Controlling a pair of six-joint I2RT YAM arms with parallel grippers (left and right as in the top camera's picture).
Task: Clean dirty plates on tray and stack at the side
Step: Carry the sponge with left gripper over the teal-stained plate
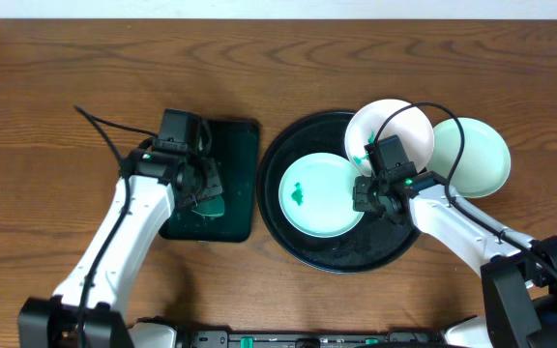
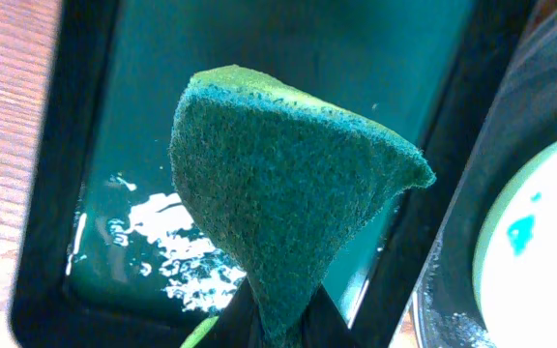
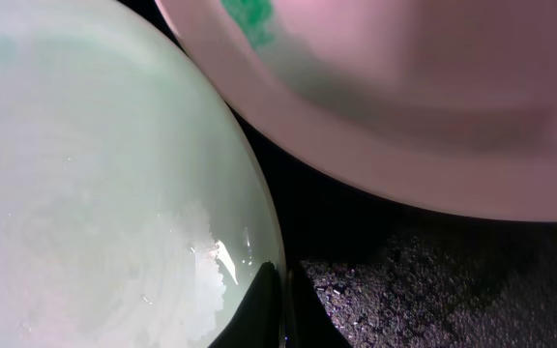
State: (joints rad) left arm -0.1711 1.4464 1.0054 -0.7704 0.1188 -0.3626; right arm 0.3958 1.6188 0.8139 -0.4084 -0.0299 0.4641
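The left gripper (image 1: 199, 186) is clamped shut on a green sponge (image 2: 288, 203), held over the wet green tray (image 1: 232, 145). The right gripper (image 1: 368, 193) pinches the 3 o'clock rim of a mint plate (image 1: 317, 198). This plate lies in the black tray (image 1: 356, 253) and has a green smear left of its centre. A white plate (image 1: 395, 130), also smeared, rests across the tray's rim at 1 o'clock. A second mint plate (image 1: 477, 159) sits on the table (image 1: 66, 77) at the tray's 3 o'clock, with no smear showing.
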